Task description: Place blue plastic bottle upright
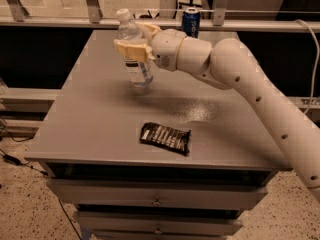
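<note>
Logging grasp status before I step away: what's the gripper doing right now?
Gripper: closed on the blue plastic bottle, holding it nearly upright over the rear half of the table.

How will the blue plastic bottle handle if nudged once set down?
Probably tippy: the blue plastic bottle is tall and narrow. It looks clear and thin-walled, so likely light. The pincer, over the table, grips its upper body.
</note>
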Robot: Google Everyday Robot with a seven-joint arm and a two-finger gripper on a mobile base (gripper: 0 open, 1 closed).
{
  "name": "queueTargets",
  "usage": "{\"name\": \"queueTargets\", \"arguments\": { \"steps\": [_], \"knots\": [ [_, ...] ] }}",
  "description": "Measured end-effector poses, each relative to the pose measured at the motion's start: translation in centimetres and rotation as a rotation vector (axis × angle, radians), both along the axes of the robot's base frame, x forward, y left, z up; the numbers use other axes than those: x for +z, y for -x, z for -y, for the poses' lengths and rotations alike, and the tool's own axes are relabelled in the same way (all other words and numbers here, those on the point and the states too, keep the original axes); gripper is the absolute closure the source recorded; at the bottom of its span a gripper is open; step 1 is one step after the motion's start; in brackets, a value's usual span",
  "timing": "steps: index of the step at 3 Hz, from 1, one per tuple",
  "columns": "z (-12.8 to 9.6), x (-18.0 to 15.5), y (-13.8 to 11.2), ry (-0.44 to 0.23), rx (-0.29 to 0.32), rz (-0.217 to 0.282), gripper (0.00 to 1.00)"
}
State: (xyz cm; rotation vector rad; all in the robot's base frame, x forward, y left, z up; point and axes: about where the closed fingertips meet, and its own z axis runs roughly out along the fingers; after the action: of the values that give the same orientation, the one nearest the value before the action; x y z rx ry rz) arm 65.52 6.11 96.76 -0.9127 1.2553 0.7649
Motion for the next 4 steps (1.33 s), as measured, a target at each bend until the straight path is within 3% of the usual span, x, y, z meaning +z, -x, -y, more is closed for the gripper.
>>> {"name": "queueTargets", "arguments": {
  "steps": [4],
  "knots": [
    [1.4,-0.5,1.6,-0.081,-0.048,0.043,0.99]
  ]
}}
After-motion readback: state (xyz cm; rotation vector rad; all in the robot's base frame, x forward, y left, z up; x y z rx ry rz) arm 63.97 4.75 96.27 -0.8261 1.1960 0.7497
